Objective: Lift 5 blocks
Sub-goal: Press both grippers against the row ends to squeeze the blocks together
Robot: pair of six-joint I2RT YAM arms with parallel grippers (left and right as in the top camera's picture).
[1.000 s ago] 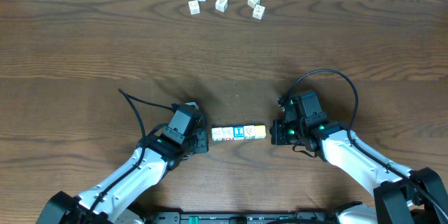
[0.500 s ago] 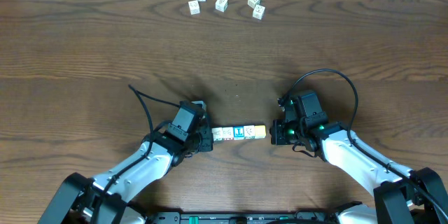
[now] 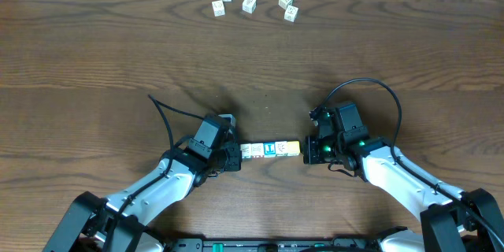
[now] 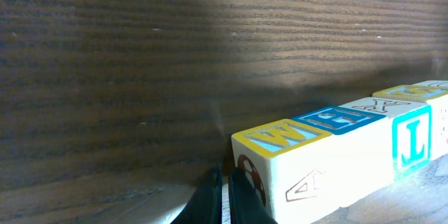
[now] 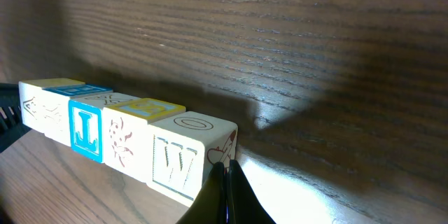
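Five cream-white blocks (image 3: 269, 150) form one tight row at the front middle of the table; one shows a bright blue face, and the right end one is yellowish. My left gripper (image 3: 236, 156) is shut, its tip against the row's left end. My right gripper (image 3: 305, 151) is shut too, with its tip against the right end. In the left wrist view the shut fingertips (image 4: 224, 182) touch the end face of the blocks (image 4: 336, 147). The right wrist view shows the gripper (image 5: 225, 171) pressed on the W block of the row (image 5: 126, 136). The row rests on the table.
Several similar pale cubes (image 3: 249, 4) lie scattered near the table's far edge, well away from both arms. Black cables (image 3: 161, 114) (image 3: 362, 83) loop behind the left arm and above the right arm. Bare dark wood (image 3: 268, 71) lies between the row and the far cubes.
My left gripper has slid right until its tip meets the row's left end. The row has shifted very slightly toward the right gripper. The right arm stays put.
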